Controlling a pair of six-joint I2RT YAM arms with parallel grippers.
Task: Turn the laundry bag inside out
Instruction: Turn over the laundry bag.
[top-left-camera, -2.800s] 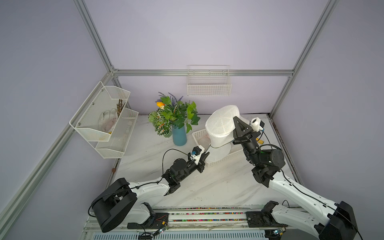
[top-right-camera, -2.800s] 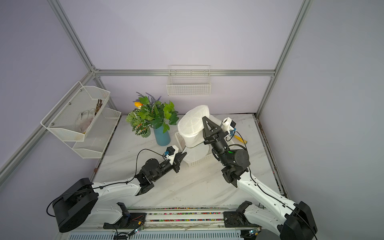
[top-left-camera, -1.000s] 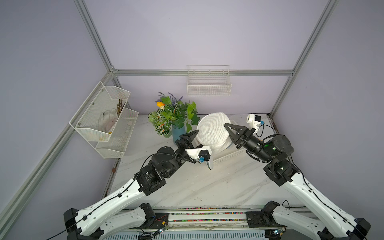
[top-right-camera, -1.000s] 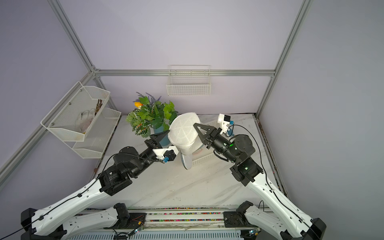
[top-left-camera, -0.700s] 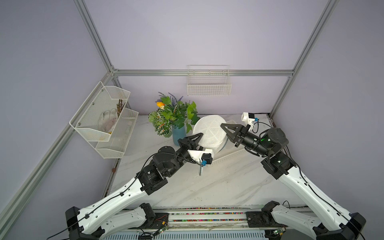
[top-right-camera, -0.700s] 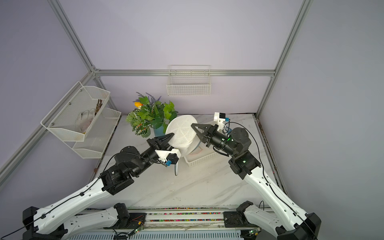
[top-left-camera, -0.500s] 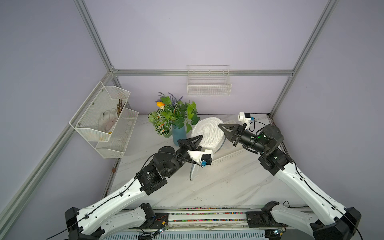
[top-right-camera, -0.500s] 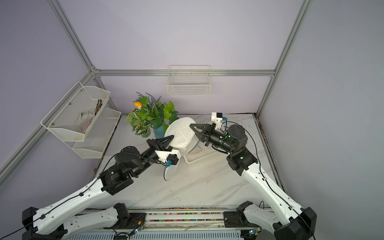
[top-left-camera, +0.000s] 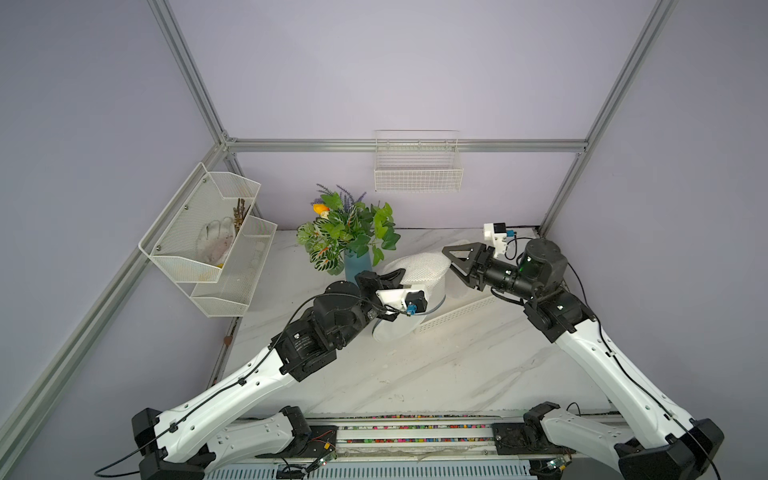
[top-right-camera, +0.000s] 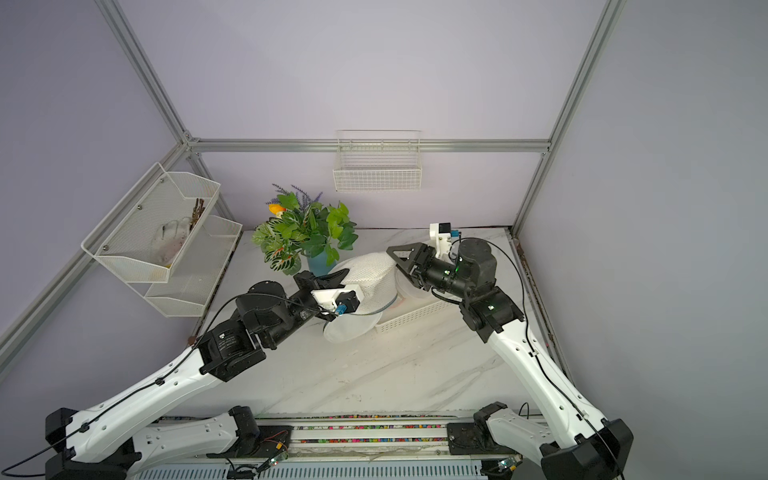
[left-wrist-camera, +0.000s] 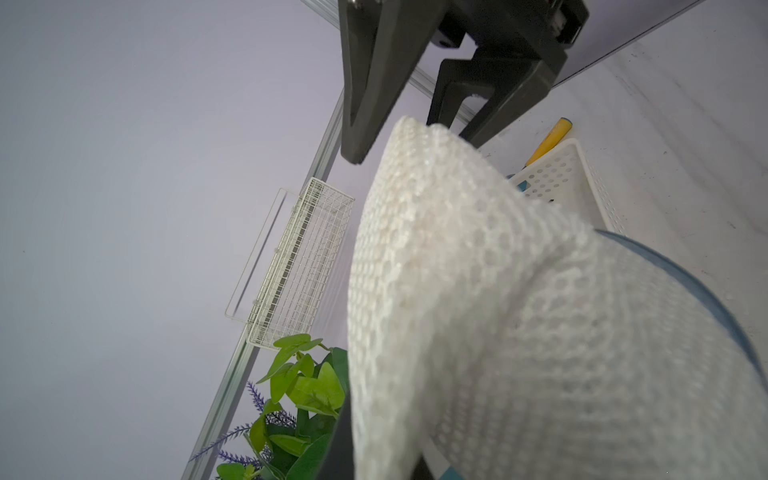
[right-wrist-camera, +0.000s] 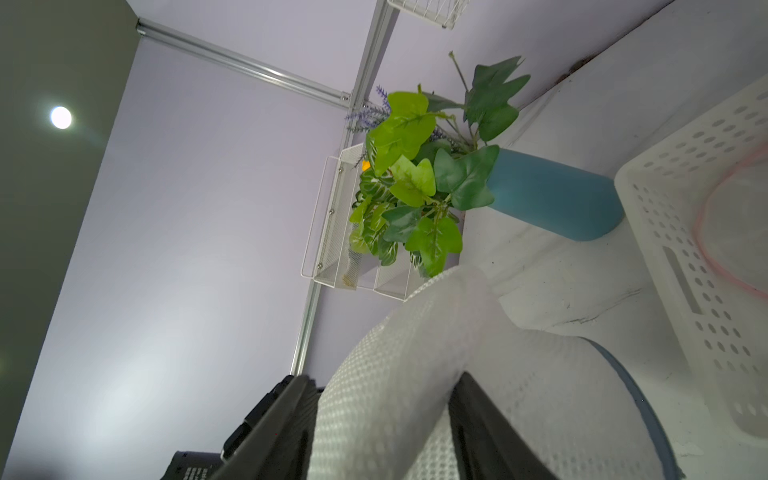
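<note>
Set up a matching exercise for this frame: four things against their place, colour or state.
Things:
1. left gripper
2. right gripper
3. vase
4. wire basket

Place, colour or state:
A. hangs on the back wall
B. blue, holding plants
C. open, its fingers on either side of one end of the laundry bag
D. shut on the laundry bag

Pairs: 1-D, 2-C, 3-B, 4-A

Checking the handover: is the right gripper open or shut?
Open: the right gripper has its jaws wide apart in both wrist views, laundry bag mesh between them.
</note>
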